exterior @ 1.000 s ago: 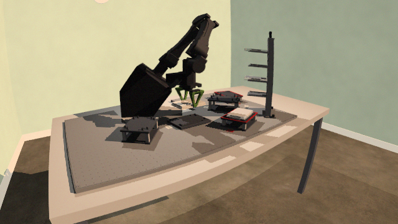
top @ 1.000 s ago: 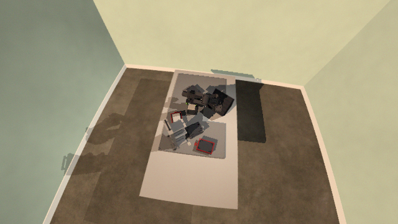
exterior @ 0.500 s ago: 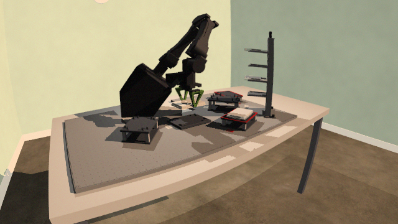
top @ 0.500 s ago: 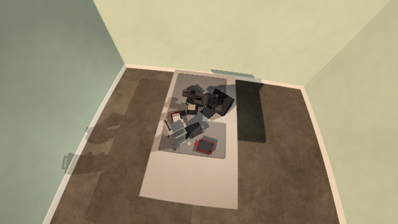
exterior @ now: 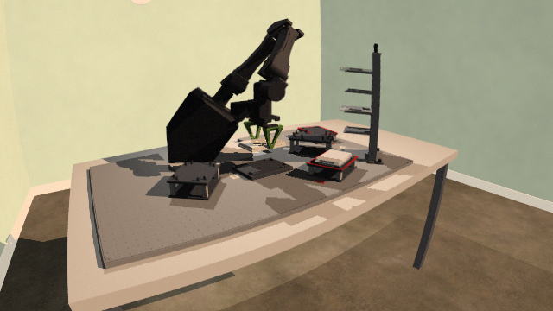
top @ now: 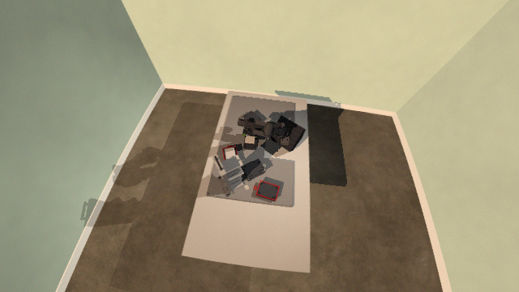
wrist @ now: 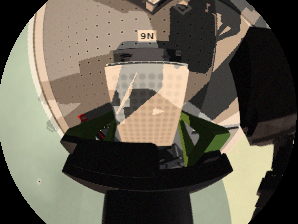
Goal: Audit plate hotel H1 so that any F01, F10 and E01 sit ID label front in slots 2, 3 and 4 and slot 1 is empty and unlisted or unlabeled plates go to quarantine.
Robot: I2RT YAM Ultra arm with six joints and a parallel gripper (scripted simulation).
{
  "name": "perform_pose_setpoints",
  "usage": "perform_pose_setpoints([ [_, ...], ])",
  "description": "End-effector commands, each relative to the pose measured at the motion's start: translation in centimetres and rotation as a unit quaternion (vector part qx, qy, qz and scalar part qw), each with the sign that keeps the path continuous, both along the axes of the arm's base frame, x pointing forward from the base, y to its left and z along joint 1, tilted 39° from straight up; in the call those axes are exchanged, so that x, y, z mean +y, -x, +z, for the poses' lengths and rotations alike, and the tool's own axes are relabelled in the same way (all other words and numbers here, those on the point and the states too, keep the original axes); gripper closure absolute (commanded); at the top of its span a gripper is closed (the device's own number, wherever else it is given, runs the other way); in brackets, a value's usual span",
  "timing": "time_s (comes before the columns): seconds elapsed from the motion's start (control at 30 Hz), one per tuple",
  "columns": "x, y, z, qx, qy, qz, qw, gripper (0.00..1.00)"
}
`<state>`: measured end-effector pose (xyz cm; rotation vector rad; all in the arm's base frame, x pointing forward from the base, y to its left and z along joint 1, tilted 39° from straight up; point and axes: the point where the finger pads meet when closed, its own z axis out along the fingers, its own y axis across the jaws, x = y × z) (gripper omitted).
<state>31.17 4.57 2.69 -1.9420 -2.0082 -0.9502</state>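
Note:
A pale well plate (wrist: pixel 149 103) lies between my green fingers and reaches forward over the dark N6 nest (wrist: pixel 141 52), whose label (wrist: pixel 147 34) shows just beyond it. My gripper (exterior: pixel 263 140) is low at the back of the deck and shut on the near short end of this plate (exterior: pixel 255 146). The plate is level and close over the nest; I cannot tell whether it rests on it. It also shows in the overhead view (top: pixel 250 141). The hotel H1 (exterior: pixel 373 104) stands at the far right with its shelves edge on; I cannot read any plates there.
A red-edged quarantine nest (exterior: pixel 333 161) holds a pale plate, and a second red-edged nest (exterior: pixel 313 134) stands behind it. A dark raised nest (exterior: pixel 194 179) and a flat dark station (exterior: pixel 263 168) are in front. The arm's large dark base (exterior: pixel 199 127) is left of the gripper.

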Motion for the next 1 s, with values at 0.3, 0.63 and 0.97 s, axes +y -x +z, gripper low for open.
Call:
perform_pose_setpoints([
  [0.3, -0.3, -0.1, 0.3, -0.007, 0.007, -0.004, 1.0, 0.14],
  [0.63, -0.6, -0.5, -0.1, -0.008, 0.01, -0.012, 1.0, 0.14],
  [0.97, 0.2, 0.3, -1.3, 0.005, 0.007, -0.008, 1.0, 0.14],
])
